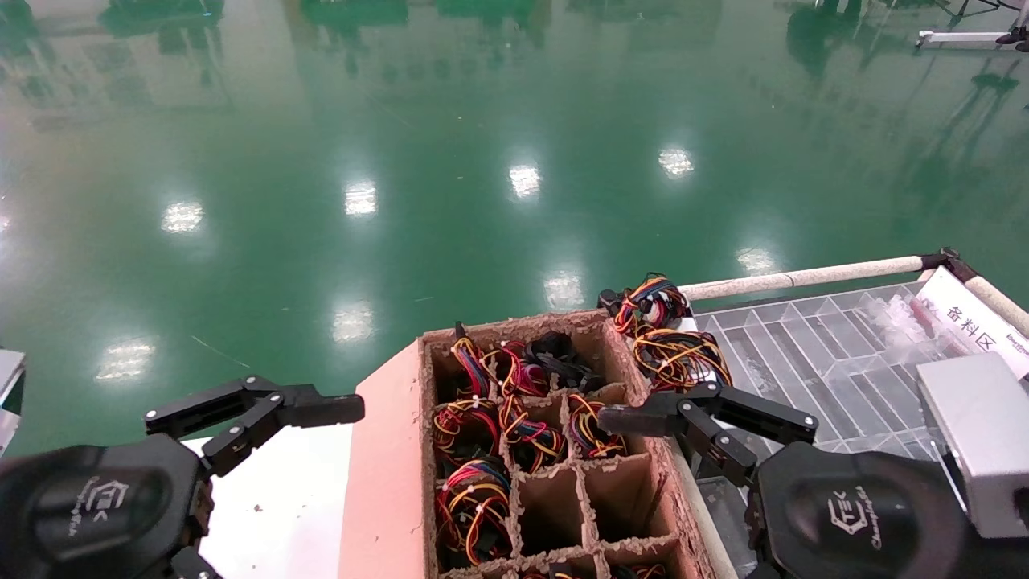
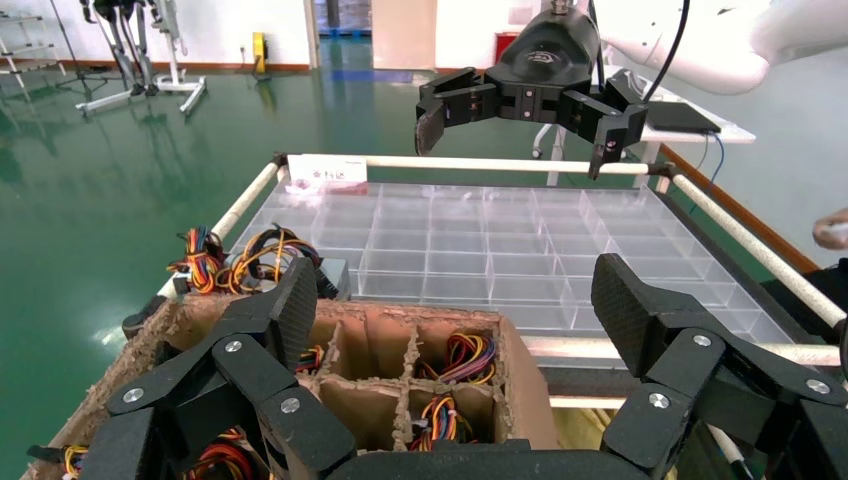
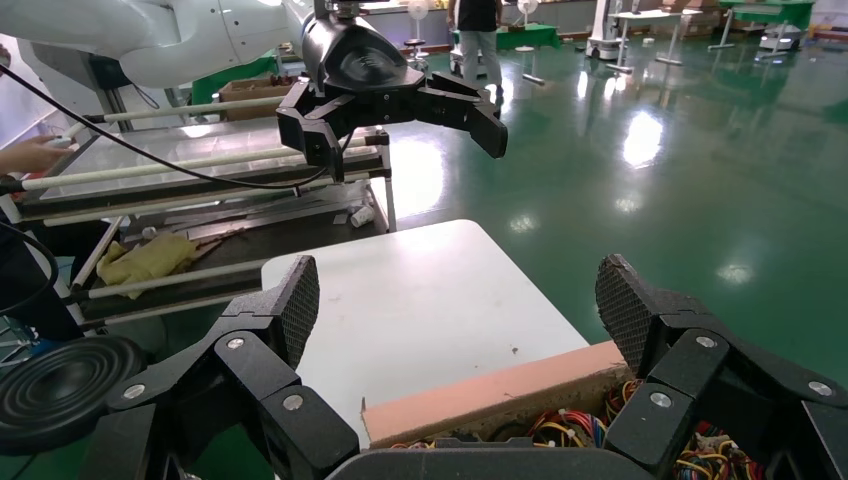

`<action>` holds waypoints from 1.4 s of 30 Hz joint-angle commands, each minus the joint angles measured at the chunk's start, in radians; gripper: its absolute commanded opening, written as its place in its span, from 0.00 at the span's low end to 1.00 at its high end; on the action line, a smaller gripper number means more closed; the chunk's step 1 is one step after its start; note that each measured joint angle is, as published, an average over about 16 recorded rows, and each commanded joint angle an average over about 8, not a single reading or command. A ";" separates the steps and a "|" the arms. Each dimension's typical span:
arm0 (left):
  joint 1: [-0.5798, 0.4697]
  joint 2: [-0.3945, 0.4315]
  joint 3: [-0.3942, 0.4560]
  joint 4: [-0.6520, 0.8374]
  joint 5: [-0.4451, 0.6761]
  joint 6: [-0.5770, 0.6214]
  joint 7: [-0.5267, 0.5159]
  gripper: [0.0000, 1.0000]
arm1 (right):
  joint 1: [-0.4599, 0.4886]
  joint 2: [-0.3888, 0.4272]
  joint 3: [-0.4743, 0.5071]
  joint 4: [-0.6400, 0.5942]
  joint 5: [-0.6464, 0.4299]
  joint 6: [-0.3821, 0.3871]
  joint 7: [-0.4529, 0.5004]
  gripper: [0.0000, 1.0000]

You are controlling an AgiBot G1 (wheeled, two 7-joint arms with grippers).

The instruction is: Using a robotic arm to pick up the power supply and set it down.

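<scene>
A: So, where's the power supply (image 1: 985,438)?

B: Lying on the clear divided tray (image 1: 812,354) at the robot's right; its long axis runs roughly toward and away from the robot; its wires are coiled at its far end.

A: Which pincer is nearer?

B: Right pincer (image 1: 643,406), jaws wide, empty, hovering over the carton's (image 1: 386,474) right edge; the supply lies to its right and slightly back toward the robot; left pincer (image 1: 265,406), also wide, hangs over the white counter (image 1: 281,482), well apart.

A: What's in the carton?

B: Wire bundles (image 1: 514,426) fill most cells; two middle cells look empty; the supply's wires rest by the tray's far corner.
</scene>
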 commanded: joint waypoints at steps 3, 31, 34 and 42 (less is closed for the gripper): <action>0.000 0.000 0.000 0.000 0.000 0.000 0.000 1.00 | 0.000 0.000 0.000 0.000 0.000 0.000 0.000 1.00; 0.000 0.000 0.000 0.000 0.000 0.000 0.000 0.00 | 0.000 0.001 0.000 0.000 -0.003 0.002 -0.001 1.00; 0.000 0.000 0.000 0.000 0.000 0.000 0.000 0.00 | 0.005 0.004 -0.002 -0.003 -0.024 0.013 -0.007 1.00; 0.000 0.000 0.000 0.000 0.000 0.000 0.000 0.00 | 0.086 -0.035 -0.035 -0.093 -0.162 0.071 -0.060 1.00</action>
